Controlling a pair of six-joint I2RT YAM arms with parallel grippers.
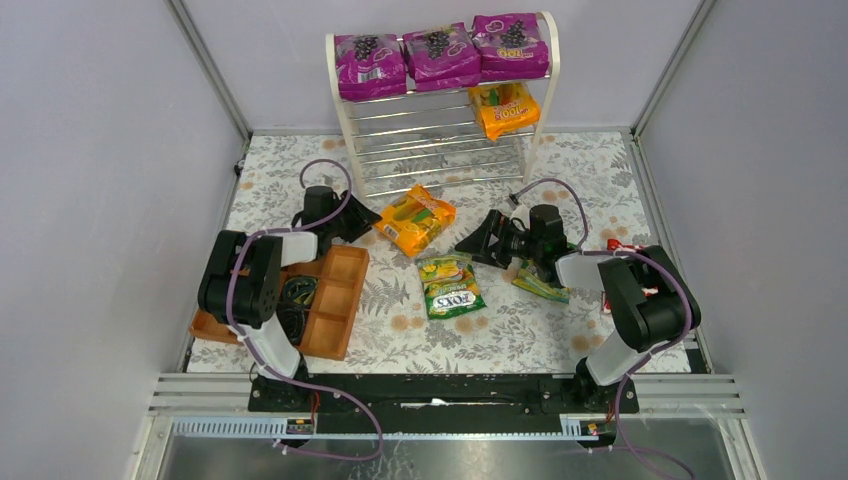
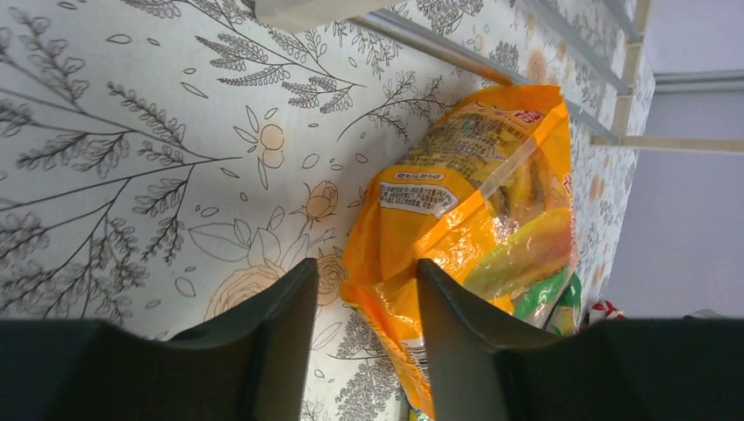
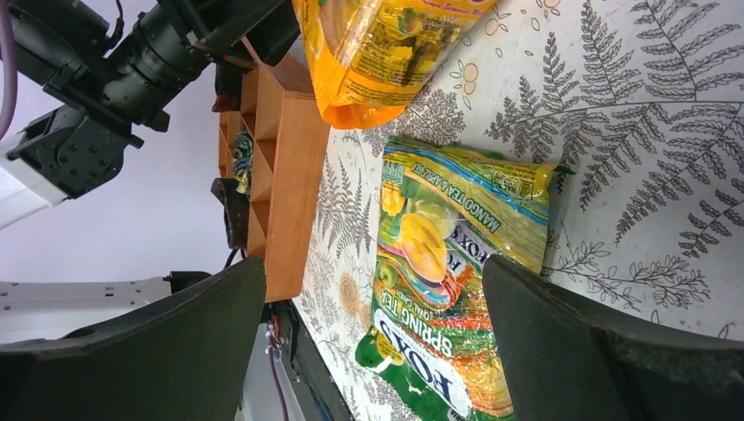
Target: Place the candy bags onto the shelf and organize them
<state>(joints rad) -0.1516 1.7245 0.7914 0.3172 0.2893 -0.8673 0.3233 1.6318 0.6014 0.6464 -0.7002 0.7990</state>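
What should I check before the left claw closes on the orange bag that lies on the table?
1. The left claw is open: ok.
2. A corner of the orange bag sits inside the opening of that claw: ok.
3. The claw is low enough to pinch the bag: ok.
4. The right claw is apart from this bag, open over the green bag: ok.
5. The shelf has free room on its second tier, beside the second orange bag: ok.
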